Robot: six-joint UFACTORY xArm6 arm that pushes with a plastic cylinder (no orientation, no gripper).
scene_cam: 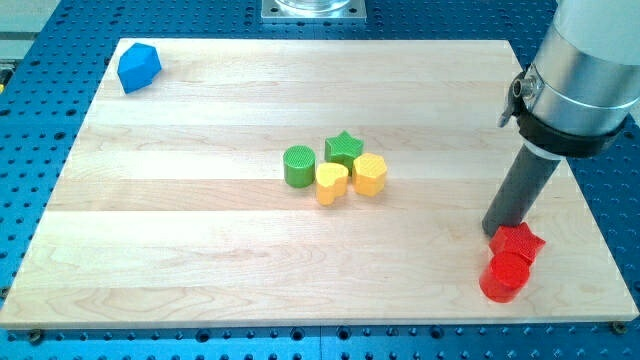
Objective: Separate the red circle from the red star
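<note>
1. Wooden tabletop [200, 250] sits on a blue perforated base [40, 120]; metal mount plate [314, 9] at the view's top edge.
2. No hand on this rig, so no apart/together state to report. The arm ends in a dark rod [522, 190] under a silver-grey housing [585, 70], coming in from the view's top right.
3. The tip [492, 231] is down at the tabletop, at the upper-left edge of the red star [518, 241]. Looks like contact or just shy of it; can't tell which.
4. Red circle [502, 279] is a short cylinder just below the red star, touching it, slightly toward the view's left. Both sit near the tabletop's lower right corner. Pair is not separated.
5. Centre cluster, well apart from the red pair: green cylinder [298, 165] on the left, green star [344, 150] at the top, yellow heart [332, 183] at the bottom, yellow hexagon [370, 174] on the right. All packed tight, neighbours touching or nearly so.
6. Blue block [138, 67], angular, exact shape unclear, alone near the top left corner.
</note>
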